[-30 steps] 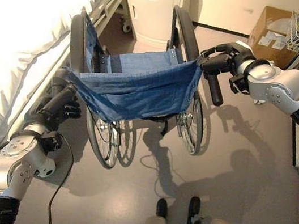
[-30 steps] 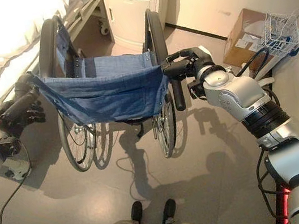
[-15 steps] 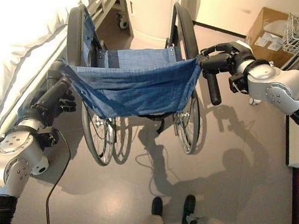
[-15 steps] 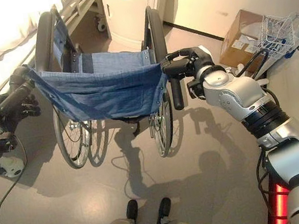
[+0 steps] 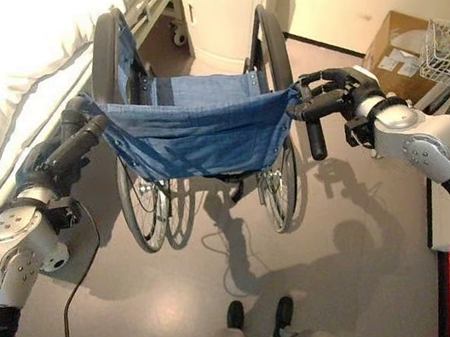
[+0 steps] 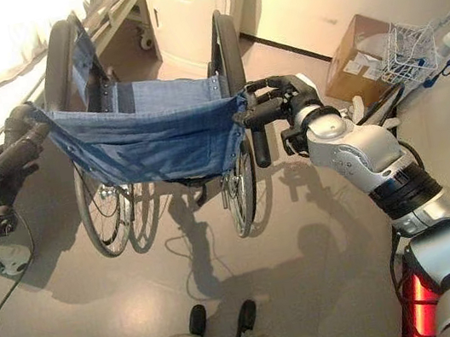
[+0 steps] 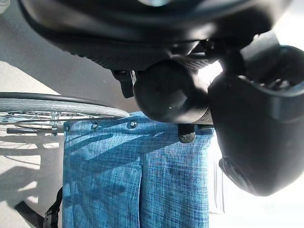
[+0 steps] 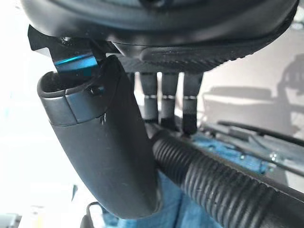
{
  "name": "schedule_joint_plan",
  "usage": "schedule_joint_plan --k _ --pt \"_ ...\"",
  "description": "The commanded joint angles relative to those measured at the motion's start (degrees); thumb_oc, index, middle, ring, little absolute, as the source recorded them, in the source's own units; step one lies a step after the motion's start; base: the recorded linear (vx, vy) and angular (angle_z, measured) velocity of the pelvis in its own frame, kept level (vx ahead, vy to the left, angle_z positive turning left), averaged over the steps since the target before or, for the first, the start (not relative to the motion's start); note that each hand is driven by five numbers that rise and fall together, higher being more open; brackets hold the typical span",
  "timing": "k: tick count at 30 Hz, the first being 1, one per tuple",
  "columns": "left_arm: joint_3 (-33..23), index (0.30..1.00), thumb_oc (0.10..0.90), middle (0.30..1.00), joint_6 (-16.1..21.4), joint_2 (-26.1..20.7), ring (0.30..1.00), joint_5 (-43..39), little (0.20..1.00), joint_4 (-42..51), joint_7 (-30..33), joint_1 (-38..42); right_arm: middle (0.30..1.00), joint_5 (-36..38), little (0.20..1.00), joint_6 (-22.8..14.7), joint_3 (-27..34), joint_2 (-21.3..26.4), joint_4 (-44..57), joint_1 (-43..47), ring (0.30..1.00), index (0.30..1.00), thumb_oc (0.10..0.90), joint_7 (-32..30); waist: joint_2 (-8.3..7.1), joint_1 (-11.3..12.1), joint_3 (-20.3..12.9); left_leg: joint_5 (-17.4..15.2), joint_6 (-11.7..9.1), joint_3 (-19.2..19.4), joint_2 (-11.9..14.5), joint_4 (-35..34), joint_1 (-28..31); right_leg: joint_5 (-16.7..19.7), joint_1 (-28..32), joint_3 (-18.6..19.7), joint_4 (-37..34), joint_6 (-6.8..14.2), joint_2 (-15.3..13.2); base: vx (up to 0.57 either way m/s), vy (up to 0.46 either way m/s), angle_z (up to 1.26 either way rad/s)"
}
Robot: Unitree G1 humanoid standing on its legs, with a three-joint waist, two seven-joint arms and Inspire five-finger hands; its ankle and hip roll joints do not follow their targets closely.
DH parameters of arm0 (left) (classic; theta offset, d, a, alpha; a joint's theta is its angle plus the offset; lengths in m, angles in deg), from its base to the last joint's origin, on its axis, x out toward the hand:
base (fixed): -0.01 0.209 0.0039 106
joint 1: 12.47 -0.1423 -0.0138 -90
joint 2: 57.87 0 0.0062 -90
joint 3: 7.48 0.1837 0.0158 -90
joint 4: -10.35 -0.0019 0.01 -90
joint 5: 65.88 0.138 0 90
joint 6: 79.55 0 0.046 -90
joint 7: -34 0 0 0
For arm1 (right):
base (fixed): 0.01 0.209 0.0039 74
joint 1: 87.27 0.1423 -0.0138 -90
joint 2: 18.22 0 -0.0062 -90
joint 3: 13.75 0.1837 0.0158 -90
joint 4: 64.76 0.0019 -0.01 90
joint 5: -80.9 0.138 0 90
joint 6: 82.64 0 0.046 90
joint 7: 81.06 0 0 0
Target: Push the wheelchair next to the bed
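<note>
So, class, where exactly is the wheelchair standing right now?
In the left eye view the wheelchair stands centre, beside the white bed on its left, facing a white cabinet; the left hand and right hand are opening at its push handles.

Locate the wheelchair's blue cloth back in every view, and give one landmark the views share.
Left eye view: blue cloth back, centre, upper half.
Right eye view, left of centre.
Left wrist view, past the left hand.
Right wrist view: a strip beyond the ribbed push handle.
Shared landmark: the wheelchair's wheel.
</note>
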Motion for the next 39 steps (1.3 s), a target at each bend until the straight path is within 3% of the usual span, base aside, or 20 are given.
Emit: schedule_joint_plan --k 1,14,21,33,39 --pt "-10.5 0.9 0.8 0.9 8.2 -4.1 0.9 1.0 0.9 4.9 1.7 2.9 0.9 -2.3 0.9 -4.8 3.3 6.3 4.6 0.7 0.9 0.9 0.8 -3.2 2.72 -1.2 -4.8 -0.3 -5.0 -3.2 1.8 2.9 -2.2 0.3 4.7 -3.3 0.4 4.7 -2.3 0.04 -0.001 0.0" --pt "-26.8 0.9 0.8 0.9 9.4 -4.2 0.9 3.2 0.9 6.3 4.2 -11.2 0.9 -11.9 0.9 -0.7 17.1 19.1 6.3 -6.8 0.9 0.9 0.8 -9.3 3.31 -2.0 -7.0 -1.1 -5.4 -2.5 1.8 3.5 -1.2 -0.8 6.0 -2.9 0.1 4.5 -2.3 0.01 0.002 0.01" --pt "-31.3 0.9 0.8 0.9 8.8 -2.6 0.9 3.5 0.9 8.4 4.1 -16.2 0.9 -15.1 0.9 1.8 22.5 21.1 8.2 -12.6 0.9 0.9 0.8 -9.1 3.45 -2.1 -7.6 -1.1 -5.8 -2.5 1.9 3.7 -1.1 -1.3 6.4 -3.0 0.1 4.3 -2.3 0.02 0.0 0.09" --pt "-36.5 0.9 0.8 0.9 8.9 2.7 0.9 1.7 0.9 10.8 5.1 -24.9 0.9 -18.2 0.9 1.4 33.4 19.9 11.0 -26.6 0.9 0.9 0.8 -9.8 4.03 -2.8 -8.1 -0.9 -6.1 -2.1 2.1 3.3 -0.9 -1.8 6.2 -2.6 0.2 4.2 -2.2 -0.02 0.006 -0.15" --pt "-35.4 0.9 0.8 0.9 8.1 12.3 0.9 1.3 0.9 12.6 3.3 -31.7 0.9 -16.9 0.9 -0.3 41.9 10.8 11.5 -41.0 0.9 0.9 0.8 -13.1 4.85 -3.8 -9.2 -0.1 -6.5 -2.2 2.4 1.2 0.4 -1.8 6.5 -2.6 -0.2 4.6 -2.1 -0.01 0.019 -0.03"
